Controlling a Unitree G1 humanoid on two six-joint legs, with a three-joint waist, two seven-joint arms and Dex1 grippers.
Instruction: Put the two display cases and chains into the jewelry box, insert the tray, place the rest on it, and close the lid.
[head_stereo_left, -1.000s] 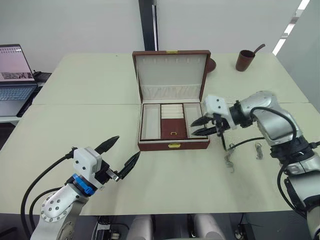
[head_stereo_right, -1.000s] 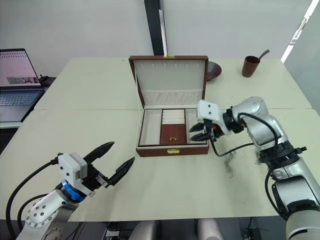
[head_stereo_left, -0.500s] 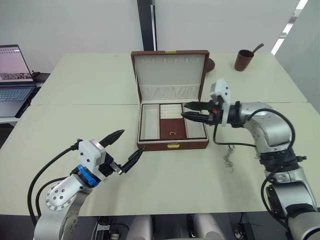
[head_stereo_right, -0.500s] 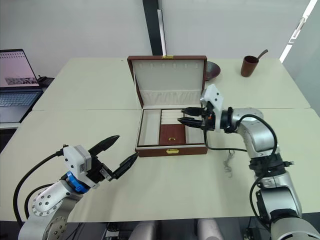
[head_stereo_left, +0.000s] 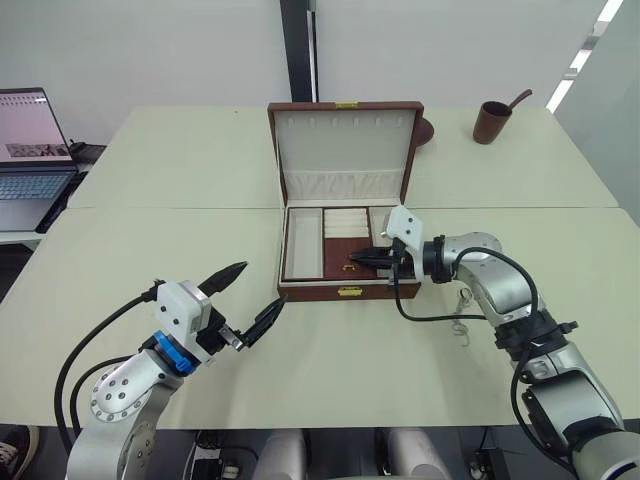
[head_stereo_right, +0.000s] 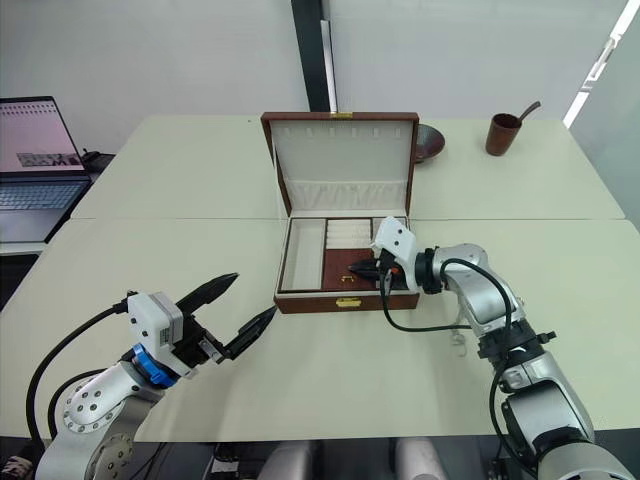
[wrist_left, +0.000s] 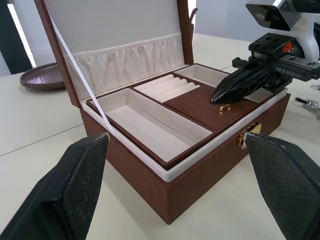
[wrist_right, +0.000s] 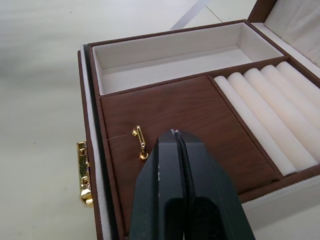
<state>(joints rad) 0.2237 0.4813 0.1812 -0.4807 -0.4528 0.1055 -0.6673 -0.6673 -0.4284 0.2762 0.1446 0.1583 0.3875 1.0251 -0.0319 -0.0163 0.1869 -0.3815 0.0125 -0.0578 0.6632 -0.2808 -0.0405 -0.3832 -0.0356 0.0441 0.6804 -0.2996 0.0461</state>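
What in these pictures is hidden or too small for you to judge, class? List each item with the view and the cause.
- Compartments of the jewelry box beneath the tray: covered by the tray, all views.
- Whether the shut right gripper pinches anything: a thin thread near the gold knob, too fine to trace, right wrist view.
- Chains on the table: too small to count, eye views.

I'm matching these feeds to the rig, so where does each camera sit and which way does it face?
Head stereo pair: on the head, looking forward and down at the jewelry box; both arms show.
Left wrist: behind the open left gripper, facing the box front and tray.
Right wrist: behind the shut right gripper, over the tray's brown flap.
Shared: both wrist views show the flap's gold knob.
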